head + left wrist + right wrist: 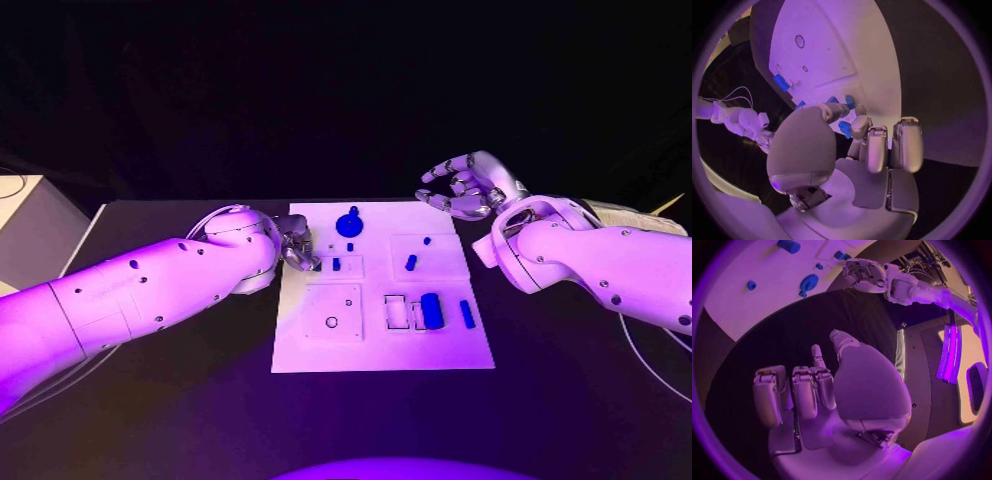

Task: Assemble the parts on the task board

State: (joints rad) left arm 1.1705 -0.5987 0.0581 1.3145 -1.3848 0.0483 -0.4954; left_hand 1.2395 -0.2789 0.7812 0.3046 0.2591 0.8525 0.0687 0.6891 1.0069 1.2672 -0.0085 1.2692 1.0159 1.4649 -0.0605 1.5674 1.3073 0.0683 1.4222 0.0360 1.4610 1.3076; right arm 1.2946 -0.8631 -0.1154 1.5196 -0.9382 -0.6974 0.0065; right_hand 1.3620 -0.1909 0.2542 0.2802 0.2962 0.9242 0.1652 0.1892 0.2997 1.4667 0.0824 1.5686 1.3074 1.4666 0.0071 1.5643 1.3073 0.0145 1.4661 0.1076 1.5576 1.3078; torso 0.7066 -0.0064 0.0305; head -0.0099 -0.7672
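The white task board (382, 340) lies in the middle of the black worktop (173, 400). The left robot hand (297, 243) sits at the board's left edge, near its far end; its fingers (876, 147) are curled in towards the thumb, and a small blue part (845, 128) shows between the thumb tip and one fingertip. Whether it is pinched or merely lying beneath cannot be told.

The right robot hand (464, 188) hangs above the worktop just beyond the board's far right corner, holding nothing, its fingers (804, 392) loosely bent with gaps between them.

On the board are a round blue part (349, 223) near the far edge, a small blue peg (411, 262) in the middle, a larger blue block (431, 310) and a slim blue bar (466, 314) towards the near right.
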